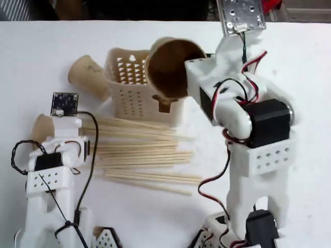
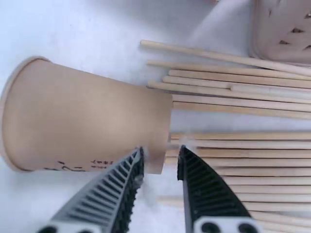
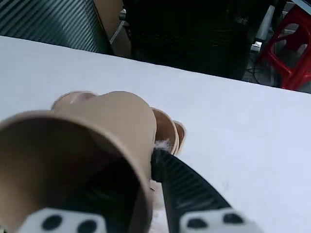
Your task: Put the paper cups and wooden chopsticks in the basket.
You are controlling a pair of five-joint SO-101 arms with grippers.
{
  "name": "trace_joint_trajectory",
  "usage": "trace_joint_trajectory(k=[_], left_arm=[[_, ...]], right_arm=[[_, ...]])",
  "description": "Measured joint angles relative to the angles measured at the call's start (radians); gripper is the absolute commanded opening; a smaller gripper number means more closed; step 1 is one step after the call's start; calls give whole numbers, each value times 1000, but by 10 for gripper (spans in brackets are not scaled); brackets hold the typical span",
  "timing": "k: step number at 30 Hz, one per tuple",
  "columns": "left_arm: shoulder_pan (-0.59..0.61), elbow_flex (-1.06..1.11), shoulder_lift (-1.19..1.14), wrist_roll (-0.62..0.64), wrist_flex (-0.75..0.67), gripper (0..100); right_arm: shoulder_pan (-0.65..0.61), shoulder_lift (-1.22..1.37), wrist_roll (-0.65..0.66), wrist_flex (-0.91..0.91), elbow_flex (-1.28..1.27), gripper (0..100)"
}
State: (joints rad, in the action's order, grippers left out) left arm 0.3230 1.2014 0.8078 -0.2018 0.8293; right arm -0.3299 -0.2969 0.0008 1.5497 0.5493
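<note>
My right gripper (image 3: 142,167) is shut on the rim of a brown paper cup (image 1: 173,67), one finger inside and one outside. It holds the cup tilted, mouth up, over the right end of the cream basket (image 1: 129,90). Another cup's rim (image 3: 73,97) peeks out behind it. A second cup (image 1: 88,75) lies on its side just left of the basket. A third cup (image 2: 87,128) lies on the table at the left. My left gripper (image 2: 160,158) hangs open just over this cup's base end. Several wooden chopsticks (image 1: 145,155) lie spread between the two arms.
The white table (image 1: 289,62) stretches to the right of the basket. Beyond its far edge are dark furniture and a red stool (image 3: 291,53). The right arm's body (image 1: 258,139) stands beside the chopsticks' right ends.
</note>
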Motion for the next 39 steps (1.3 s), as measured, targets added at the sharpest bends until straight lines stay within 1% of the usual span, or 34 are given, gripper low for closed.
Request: trace_joint_trajectory(k=[9,14,16,21,25,32,39], left_arm=[[0,0,0,-3,0,132],[0,0,0,-3,0,132],[0,0,0,-3,0,132],[0,0,0,-3,0,132],[0,0,0,-3,0,132],[0,0,0,-3,0,132],[0,0,0,-3,0,132]], right_arm=[[-6,163,-6,-63,-29,18],[3,222,-6,-68,-31,23],[11,236,-6,-68,-31,60],[11,250,-6,-72,-31,203],[11,261,-8,-144,-31,274],[12,322,-8,-311,-106,284],[11,439,-8,-334,-175,284]])
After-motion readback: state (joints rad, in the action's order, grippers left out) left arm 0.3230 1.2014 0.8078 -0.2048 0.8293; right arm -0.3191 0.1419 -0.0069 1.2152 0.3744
